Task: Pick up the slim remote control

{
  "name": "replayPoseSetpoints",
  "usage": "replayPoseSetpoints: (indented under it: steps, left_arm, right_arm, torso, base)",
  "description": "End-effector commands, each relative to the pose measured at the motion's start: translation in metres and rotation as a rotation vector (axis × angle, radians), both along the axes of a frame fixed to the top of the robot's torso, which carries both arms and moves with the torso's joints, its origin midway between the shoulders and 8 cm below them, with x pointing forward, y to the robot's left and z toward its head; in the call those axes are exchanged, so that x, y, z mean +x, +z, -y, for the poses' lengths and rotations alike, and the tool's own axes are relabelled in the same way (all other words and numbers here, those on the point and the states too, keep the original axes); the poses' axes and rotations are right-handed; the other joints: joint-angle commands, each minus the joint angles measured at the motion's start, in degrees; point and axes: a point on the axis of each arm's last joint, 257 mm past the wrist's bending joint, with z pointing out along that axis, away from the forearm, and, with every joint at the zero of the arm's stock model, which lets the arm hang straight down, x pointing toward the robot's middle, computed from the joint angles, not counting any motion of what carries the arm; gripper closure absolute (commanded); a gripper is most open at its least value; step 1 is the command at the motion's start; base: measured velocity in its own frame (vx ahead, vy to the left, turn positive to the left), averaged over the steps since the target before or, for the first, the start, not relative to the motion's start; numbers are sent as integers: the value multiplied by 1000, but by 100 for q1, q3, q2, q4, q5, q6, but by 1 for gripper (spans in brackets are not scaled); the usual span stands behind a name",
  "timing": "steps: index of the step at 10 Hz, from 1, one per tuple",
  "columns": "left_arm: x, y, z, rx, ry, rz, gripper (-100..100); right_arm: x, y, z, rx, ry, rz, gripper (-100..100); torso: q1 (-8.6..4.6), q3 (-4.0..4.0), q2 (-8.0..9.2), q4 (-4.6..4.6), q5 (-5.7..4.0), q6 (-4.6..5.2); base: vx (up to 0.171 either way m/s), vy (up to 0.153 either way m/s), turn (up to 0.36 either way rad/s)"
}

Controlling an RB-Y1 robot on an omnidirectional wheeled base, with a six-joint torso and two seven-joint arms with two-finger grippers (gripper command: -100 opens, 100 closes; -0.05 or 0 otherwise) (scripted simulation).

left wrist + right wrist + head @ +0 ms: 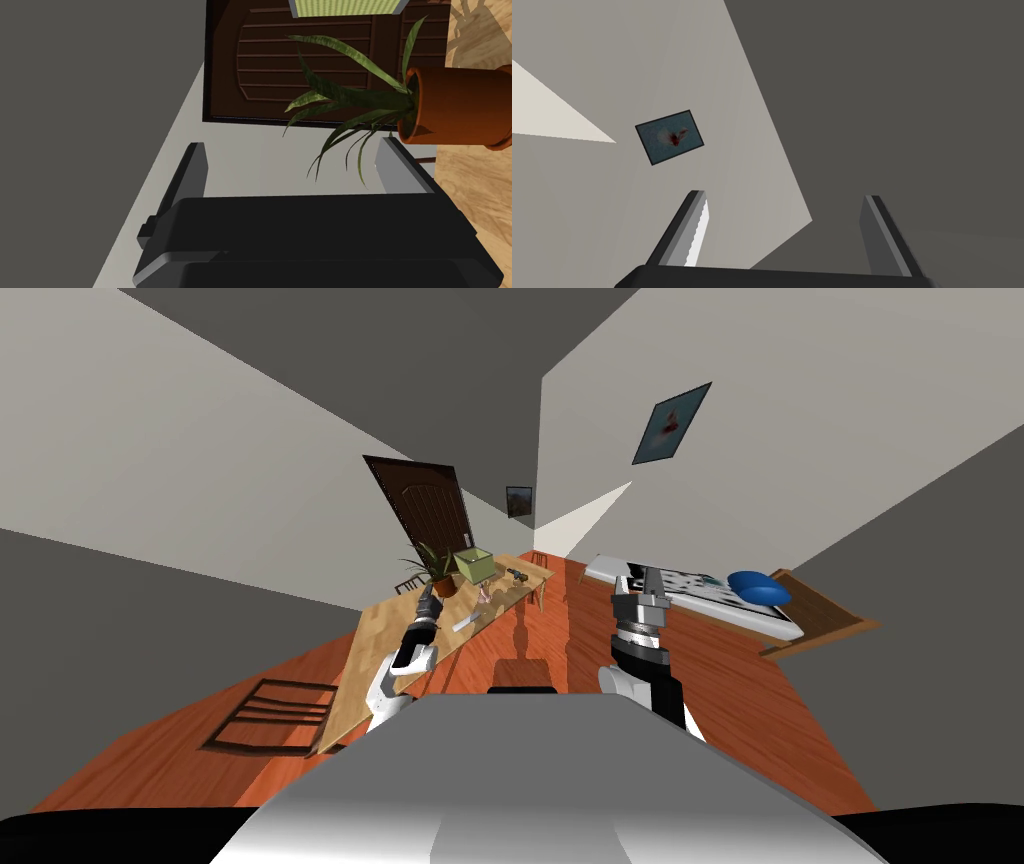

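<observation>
Left hand (pixel 295 167) and right hand (pixel 784 220) are held apart; the left is best lowered squarely across what seems the remote (pixel 462 625) on the tabletop (pixel 367 633)

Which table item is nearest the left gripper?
The potted plant, its pot just past the left gripper; the green box stands farther along the table.

Plant pot (pixel 460 105) cut by edge, tabletop objects (pixel 517 575) too small to identify

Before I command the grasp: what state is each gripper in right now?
Left gripper: jaws open, holding nothing.
Right gripper: jaws open, holding nothing.
</observation>
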Motion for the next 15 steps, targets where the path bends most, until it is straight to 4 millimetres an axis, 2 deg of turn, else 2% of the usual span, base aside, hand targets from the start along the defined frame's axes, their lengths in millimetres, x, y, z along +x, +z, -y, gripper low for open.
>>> replayPoseSetpoints:
  steps: [1, 2, 3, 9, 13, 14, 15]
  left_arm:
    - [8, -15, -17, -39, 25, -48, -100]
    - [9, -22, -19, -46, 32, -73, -100]
    - [16, -32, -31, -80, 49, -103, -100]
    - [32, -91, -67, -214, 117, -273, -100]
    - [37, -130, -82, -306, 154, -393, -100]
    - [33, -145, -84, -318, 167, -436, -100]
    - [33, -146, -84, -319, 168, -438, -100]
  right_arm:
    - [0, 0, 0, 0, 0, 0, 0]
    - [0, 0, 0, 0, 0, 0, 0]
    - [0, 0, 0, 0, 0, 0, 0]
    - [0, 0, 0, 0, 0, 0, 0]
    - [0, 0, 0, 0, 0, 0, 0]
    - [0, 0, 0, 0, 0, 0, 0]
    - [0, 0, 0, 0, 0, 0, 0]
  torso:
    - [0, 0, 0, 0, 0, 0]
    - [-3, 0, 0, 0, 0, 1]
    - [-1, -1, -1, 0, 0, -1]
    - [1, -1, -2, -1, 0, -1]
    - [3, -4, -6, -2, 1, -2]
    - [7, -4, -6, -2, 1, -1]
    - [9, -3, -5, -2, 2, -2]
  base:
    - [20, -59, -70]
    - [25, -48, -31]
    - [35, -57, -48]
    - [29, -48, -47]
    - [37, -37, -38]
    - [34, -23, -19]
    - [18, -13, 7]
